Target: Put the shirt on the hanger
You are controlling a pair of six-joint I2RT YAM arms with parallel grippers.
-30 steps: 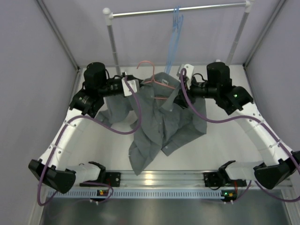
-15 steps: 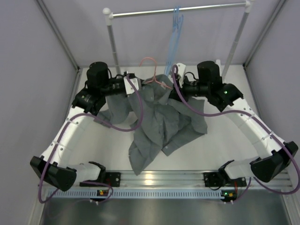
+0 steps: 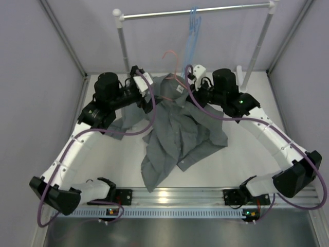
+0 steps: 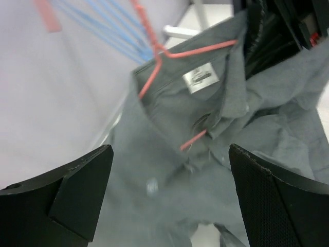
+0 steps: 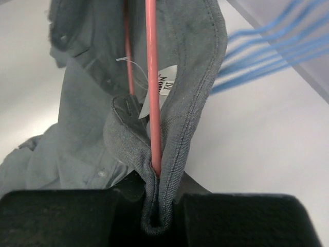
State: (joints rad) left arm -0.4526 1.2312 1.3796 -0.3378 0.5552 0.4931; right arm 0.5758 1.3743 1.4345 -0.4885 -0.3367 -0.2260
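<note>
The grey shirt (image 3: 180,135) hangs from its collar at the back and trails forward over the table. The pink hanger (image 3: 170,55) sits inside the collar, its hook sticking up. My right gripper (image 3: 191,88) is shut on a fold of the shirt's collar (image 5: 198,87) with the hanger wire (image 5: 152,92) pinched inside that fold. My left gripper (image 3: 150,91) stands wide open just left of the collar, touching nothing. In the left wrist view the shirt (image 4: 164,128), its white label (image 4: 200,80) and the hanger (image 4: 204,50) lie beyond the open gripper (image 4: 169,154).
A metal rail (image 3: 205,9) on two posts (image 3: 124,46) spans the back, with light blue hangers (image 3: 192,32) hanging from it just right of the pink hook. Grey walls close in both sides. A metal strip (image 3: 164,196) runs along the near edge.
My left gripper has opened and let go of the shirt. The right gripper has shut on the collar and hanger. Both arms have shifted slightly.
</note>
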